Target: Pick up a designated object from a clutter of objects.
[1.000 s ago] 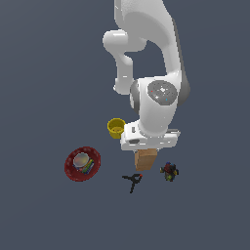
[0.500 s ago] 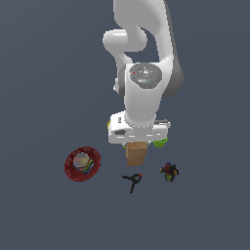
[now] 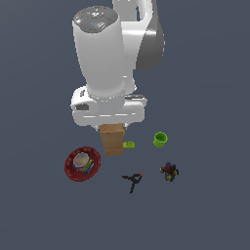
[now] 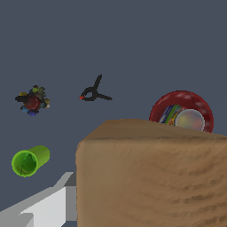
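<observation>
A: Dark slate-grey floor all round, flat and featureless; scattered with small items; any sign of the tan box?

B: Directly under the gripper, upright, top end tucked up beneath the white hand; filling most of the wrist view too, very close to the lens

A: And the fingers?

B: Hidden by the hand in the exterior view; one pale finger showing in the wrist view, pressed flat along the side of the box; other finger out of sight behind the cardboard; looks like a clamp on the box rather than an open hover

A: Lifted, or resting on the floor?

B: Lifted; no shadow to judge by; bottom edge sitting level with the small green brick just beside it, apparently apart from it, but clearly raised off the floor

A: Rest of the clutter?

B: Well apart from the box: red bowl towards the exterior view's left, green cup upright towards the right, black clamp and dark multicoloured toy lower in the picture; no yellow cup visible

A: So, progress?

B: Reach and grasp seemingly done; lift away from the floor under way
</observation>
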`<state>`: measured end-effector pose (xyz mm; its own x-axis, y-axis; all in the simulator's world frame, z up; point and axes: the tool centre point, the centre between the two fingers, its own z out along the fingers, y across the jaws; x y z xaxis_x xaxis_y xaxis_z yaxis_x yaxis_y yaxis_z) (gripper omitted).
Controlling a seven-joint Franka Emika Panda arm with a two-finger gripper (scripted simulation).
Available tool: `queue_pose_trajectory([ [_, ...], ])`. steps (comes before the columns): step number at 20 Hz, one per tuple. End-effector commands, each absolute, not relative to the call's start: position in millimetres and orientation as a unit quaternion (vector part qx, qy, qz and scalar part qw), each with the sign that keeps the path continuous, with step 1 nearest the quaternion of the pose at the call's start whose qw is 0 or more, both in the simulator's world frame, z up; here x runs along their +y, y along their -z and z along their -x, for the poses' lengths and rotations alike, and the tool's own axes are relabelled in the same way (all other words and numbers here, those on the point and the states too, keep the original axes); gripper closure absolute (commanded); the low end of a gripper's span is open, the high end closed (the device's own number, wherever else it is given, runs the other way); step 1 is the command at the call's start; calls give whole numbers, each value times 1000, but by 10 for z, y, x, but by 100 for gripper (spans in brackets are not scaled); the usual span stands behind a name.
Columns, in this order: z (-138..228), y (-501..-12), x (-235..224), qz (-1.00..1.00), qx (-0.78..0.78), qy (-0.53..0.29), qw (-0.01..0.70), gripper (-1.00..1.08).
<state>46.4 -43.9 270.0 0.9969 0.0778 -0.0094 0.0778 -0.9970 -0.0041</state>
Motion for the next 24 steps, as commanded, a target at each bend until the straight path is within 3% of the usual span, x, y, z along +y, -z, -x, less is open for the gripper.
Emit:
queue_pose_trajectory([
  [1, -451, -2981, -669, 999, -39, 0, 2, 108],
  [13, -382, -3935, -1621, 999, -39, 0, 1, 108],
  [24, -387, -4227, -1916, 999, -39, 0, 0, 108],
])
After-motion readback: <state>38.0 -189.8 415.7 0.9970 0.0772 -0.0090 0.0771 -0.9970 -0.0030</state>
